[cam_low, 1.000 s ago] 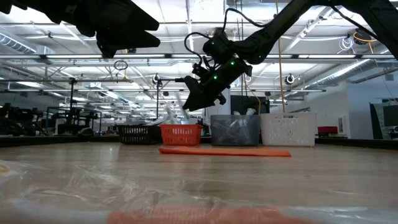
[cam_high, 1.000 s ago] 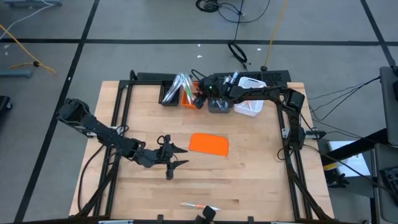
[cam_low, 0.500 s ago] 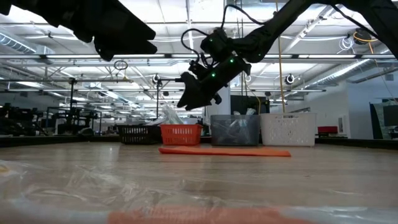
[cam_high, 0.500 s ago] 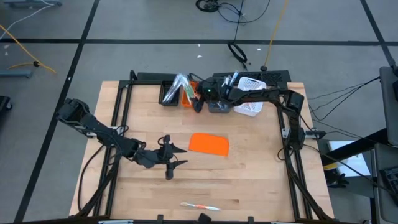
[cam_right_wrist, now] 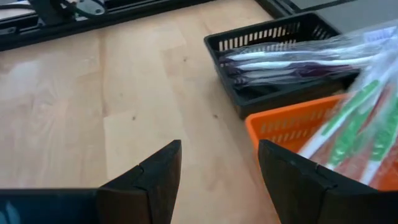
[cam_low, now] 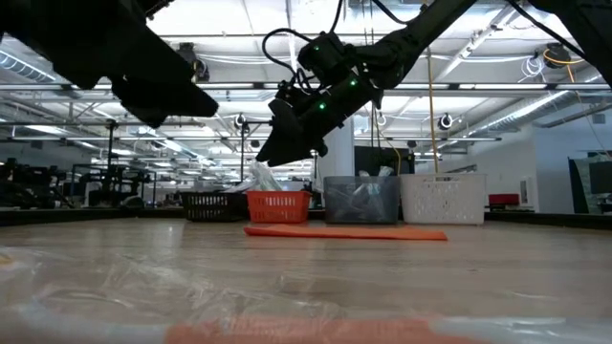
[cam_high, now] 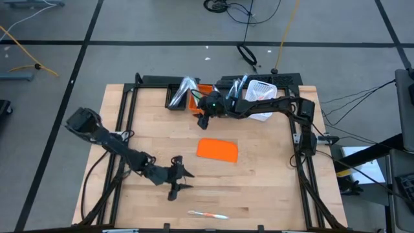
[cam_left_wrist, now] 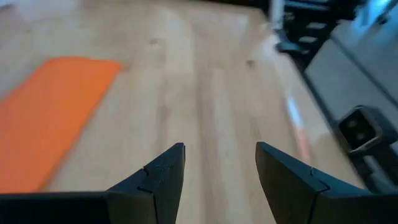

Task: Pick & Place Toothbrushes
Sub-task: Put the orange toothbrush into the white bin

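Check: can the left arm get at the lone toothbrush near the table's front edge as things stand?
Probably yes. The left gripper is open and empty, just behind the toothbrush, with only bare table between them.

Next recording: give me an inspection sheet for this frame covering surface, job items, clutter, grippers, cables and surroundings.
Surface: wooden table, mostly bare.
Job's things: one toothbrush lies loose near the table's front edge; wrapped toothbrushes fill the black bin, more sit in the orange bin.
Clutter: flat orange sheet mid-table; grey bin and white bin in the back row.
Grippers: left gripper hangs above the table's front half, jaws open, empty. Right gripper hangs just in front of the orange bin, jaws open, empty.
Cables: black and yellow cables on the floor behind the table.
Surroundings: grey tiled floor; no person seen.
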